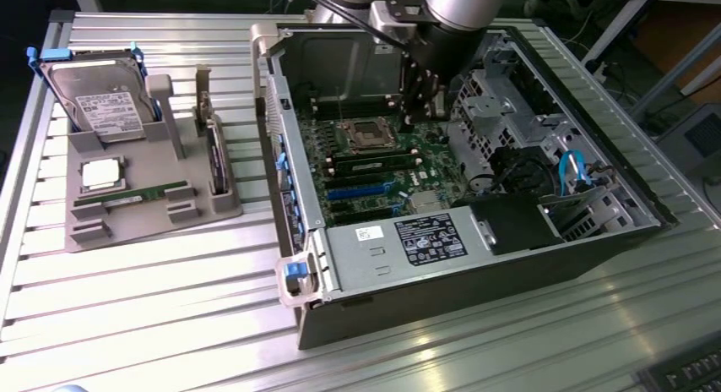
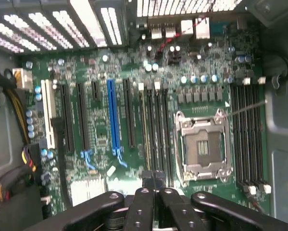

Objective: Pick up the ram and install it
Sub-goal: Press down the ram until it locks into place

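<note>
An open computer case (image 1: 451, 198) is seen in the exterior view, laid on a slatted metal worktop (image 1: 147, 316). The robot arm (image 1: 462, 8) is lowered into the case from above, and its claw (image 1: 420, 113) is held just over the green motherboard (image 1: 383, 168), near the processor socket (image 1: 366, 137). Whether anything is gripped cannot be told here. One green memory stick (image 1: 377, 165) is seated in a slot just below the socket. Toward the exterior view's left, a grey holder (image 1: 147, 202) is placed on the worktop. A hard drive (image 1: 101, 105) is stood in it, a processor chip (image 1: 100, 172) is laid flat on it, and the ram (image 1: 147, 195) is rested lengthwise in a groove near its front edge.

In the wrist view, the motherboard (image 2: 134, 96) is looked down on. The black fingers (image 2: 143, 211) of the claw (image 2: 153, 180) are drawn nearly together, with a narrow gap between them, above the long black memory slots (image 2: 156, 130) beside the socket (image 2: 204, 147). No stick can be made out between them.
</note>
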Controlling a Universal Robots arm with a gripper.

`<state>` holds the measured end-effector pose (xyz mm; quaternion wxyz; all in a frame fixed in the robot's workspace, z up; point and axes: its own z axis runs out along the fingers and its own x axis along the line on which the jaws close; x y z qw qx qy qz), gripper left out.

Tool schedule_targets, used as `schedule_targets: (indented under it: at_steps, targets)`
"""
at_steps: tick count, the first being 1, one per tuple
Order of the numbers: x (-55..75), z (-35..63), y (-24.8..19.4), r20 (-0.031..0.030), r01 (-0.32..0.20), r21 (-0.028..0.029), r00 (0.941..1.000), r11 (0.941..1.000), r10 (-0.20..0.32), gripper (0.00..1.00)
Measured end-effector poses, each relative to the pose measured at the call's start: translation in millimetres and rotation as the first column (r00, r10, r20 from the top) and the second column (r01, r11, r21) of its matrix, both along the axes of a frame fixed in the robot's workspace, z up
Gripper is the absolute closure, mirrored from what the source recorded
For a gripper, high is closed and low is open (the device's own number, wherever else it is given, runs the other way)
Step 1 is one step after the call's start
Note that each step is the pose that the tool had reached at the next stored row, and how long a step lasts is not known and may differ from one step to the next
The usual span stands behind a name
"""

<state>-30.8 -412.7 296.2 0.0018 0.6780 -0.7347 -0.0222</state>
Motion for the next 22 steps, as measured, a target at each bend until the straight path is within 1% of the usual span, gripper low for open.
schedule_targets:
  at_steps: [5,7,8,14,16,18,21,22]
  targets:
    - [23.5,-0.2,0.0,0.0001,-0.014,0.0000,0.9999,0.9999,0.014,0.89]
    - [28.0,-0.4,0.0,0.0001,-0.017,-0.0001,0.9999,0.9999,0.017,0.89]
    - [28.0,-0.3,0.0,0.0000,-0.016,-0.0002,0.9999,0.9999,0.016,0.89]
    - [29.0,-16.2,0.0,0.0008,-0.017,-0.0015,0.9999,0.9999,0.017,0.89]
    - [30.1,-25.4,0.1,0.0008,-0.017,-0.0034,0.9999,0.9999,0.017,0.89]
    - [30.7,-34.3,0.1,0.0008,-0.017,-0.0041,0.9999,0.9999,0.017,0.89]
    - [31.2,-41.3,0.1,0.0008,-0.017,-0.0040,0.9999,0.9999,0.017,0.89]
    - [31.2,-41.7,0.0,0.0008,-0.017,-0.0042,0.9999,0.9999,0.017,0.89]
